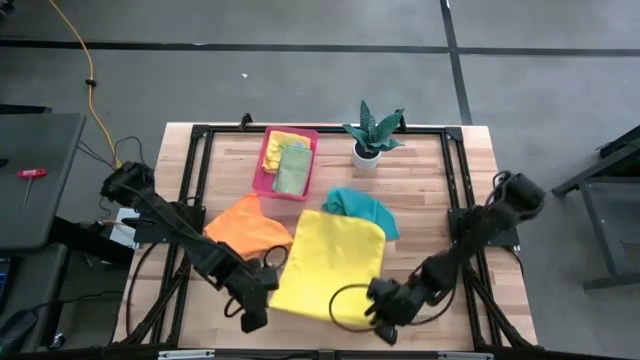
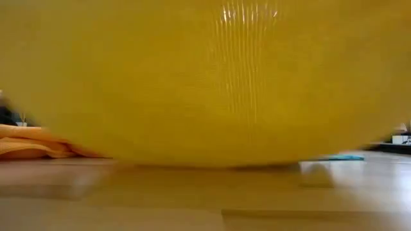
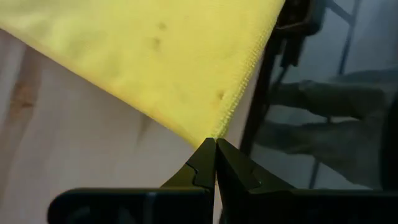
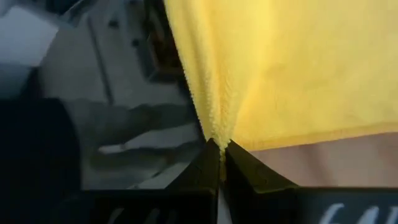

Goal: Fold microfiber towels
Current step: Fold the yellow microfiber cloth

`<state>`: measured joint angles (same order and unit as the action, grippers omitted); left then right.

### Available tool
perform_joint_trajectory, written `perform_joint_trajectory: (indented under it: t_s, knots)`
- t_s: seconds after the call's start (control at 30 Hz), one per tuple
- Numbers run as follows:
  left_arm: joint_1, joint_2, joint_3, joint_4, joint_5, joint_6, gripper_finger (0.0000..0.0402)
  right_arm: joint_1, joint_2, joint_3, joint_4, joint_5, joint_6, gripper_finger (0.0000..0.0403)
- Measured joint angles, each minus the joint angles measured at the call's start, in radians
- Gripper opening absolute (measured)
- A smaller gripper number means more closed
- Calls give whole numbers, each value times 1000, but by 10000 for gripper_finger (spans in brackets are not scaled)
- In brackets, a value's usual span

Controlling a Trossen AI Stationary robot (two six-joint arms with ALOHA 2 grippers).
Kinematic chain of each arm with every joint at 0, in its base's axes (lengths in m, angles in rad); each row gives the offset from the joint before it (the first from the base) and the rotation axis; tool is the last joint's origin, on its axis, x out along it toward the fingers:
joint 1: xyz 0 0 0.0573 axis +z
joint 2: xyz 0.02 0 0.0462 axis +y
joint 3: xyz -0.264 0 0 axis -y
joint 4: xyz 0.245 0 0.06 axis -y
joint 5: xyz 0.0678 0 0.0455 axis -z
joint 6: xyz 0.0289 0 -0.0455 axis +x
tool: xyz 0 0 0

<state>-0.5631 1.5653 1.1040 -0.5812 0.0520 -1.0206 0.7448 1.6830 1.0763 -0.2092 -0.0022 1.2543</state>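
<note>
A yellow microfiber towel (image 1: 330,262) lies spread near the table's front edge, its far part on the wood. My left gripper (image 1: 258,312) is shut on its near left corner and my right gripper (image 1: 384,322) on its near right corner. In the low view the yellow towel (image 2: 205,83) fills nearly the whole picture. An orange towel (image 1: 248,228) lies bunched on the table to the left of it, and a teal towel (image 1: 362,207) lies crumpled behind it. A folded yellow towel (image 1: 287,143) and a light green towel (image 1: 292,170) lie in the pink tray (image 1: 262,178). My left gripper pinches the yellow towel's near left corner (image 3: 212,130) between its two fingertips, slanting down. The stitched hem runs away from the fingers; the cloth spreads out beyond them. My right gripper pinches the near right corner (image 4: 216,132) between its fingertips, slanting down. The cloth gathers into a small fold at the fingers and spreads beyond them.
A potted plant (image 1: 372,135) stands at the far edge, right of the pink tray. A black frame (image 1: 458,180) runs along the table's sides. Bare wood (image 1: 430,215) shows right of the yellow towel and along the front edge.
</note>
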Motion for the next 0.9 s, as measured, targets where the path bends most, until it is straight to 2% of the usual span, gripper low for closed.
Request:
perform_joint_trajectory:
  t_s: [0.17, 0.3, 0.5, 0.77, 0.9]
  knots:
    - [26, -14, -29, 59, 120, 23, 0, 46, 85, 2, 163, -59, 81, 0]
    - [34, 7, -28, 118, 235, 37, 0, 74, 90, 2, 192, -76, 126, 0]
    - [55, 61, -32, 115, 458, 53, 1, 111, 77, -1, 178, -231, 119, 0]
    - [126, 72, -30, 133, 440, 172, 1, 90, 77, -1, 136, -186, 97, 0]
    - [152, 70, -30, 142, 431, 283, 1, 70, 77, -1, 137, -182, 73, 0]
